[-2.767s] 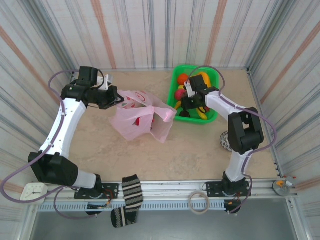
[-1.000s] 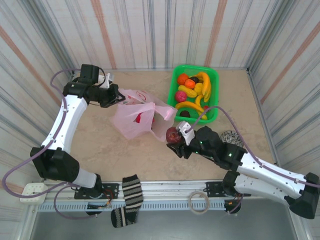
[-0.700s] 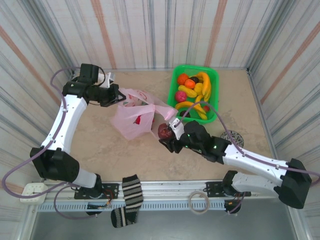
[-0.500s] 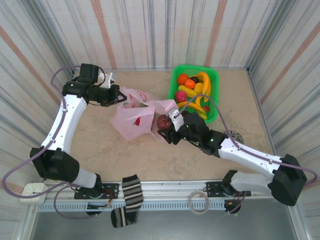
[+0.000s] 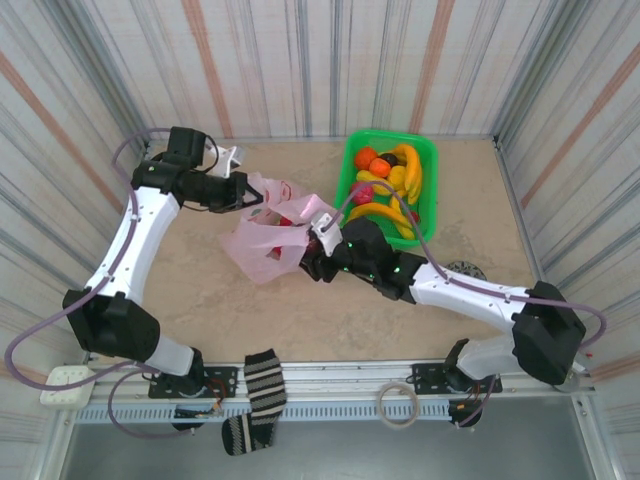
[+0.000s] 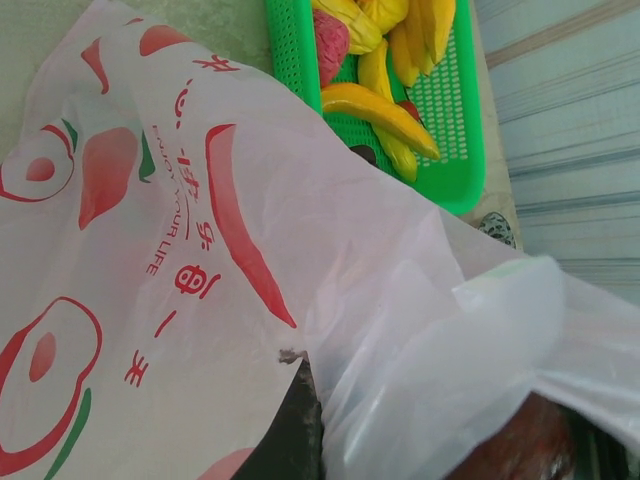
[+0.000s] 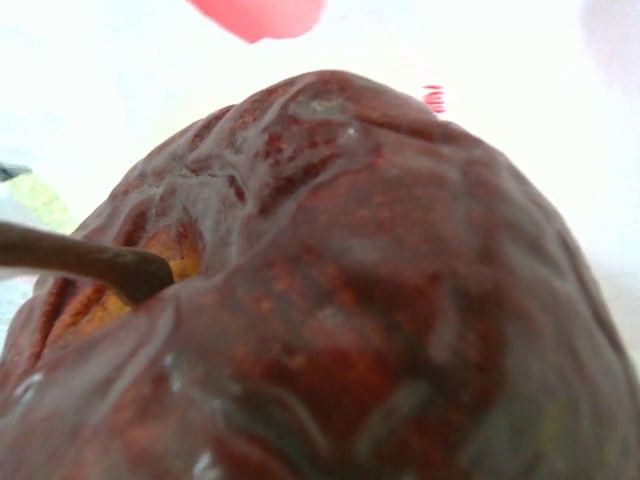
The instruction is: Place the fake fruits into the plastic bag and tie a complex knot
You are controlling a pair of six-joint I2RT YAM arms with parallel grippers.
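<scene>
1. Far left on top cam, my left arm is reaching up and across. The left gripper point(image 5: 252, 196) is pinching the top edge of the plastic bag point(image 5: 262, 245), fingers together on the film. On left wrist cam a dark finger point(image 6: 292, 432) is showing under the draped film.
2. The bag is sitting on the table point(image 5: 200, 290), left of centre, btwn the two grippers. It's pink and translucent w/ red print, and its left side is being held up.
3. Below the bag, a striped sock point(image 5: 262, 385) is hanging over the near rail.
4. At the bag's right edge the right gripper point(image 5: 318, 248) is holding a dark red fruit point(image 7: 330, 300), fingers apart and clamped on it. On right wrist cam the fruit is sitting v. close, brown stem pointing left, w/ pale pink film behind it. I can't tell if it's inside the bag's mouth or just against the film.
5. Right of the bag, just beside it, the green basket point(image 5: 433, 195) is sitting toward the back wall. The other fake fruits point(image 5: 380, 168) are lying inside it: bananas, two orange ones, one pink-red.
6. A tape roll point(image 5: 397, 405) is lying at the near rail, right of centre.
7. Far right, my right arm is folding back at the elbow near the side wall, forearm stretching left across the table.
</scene>
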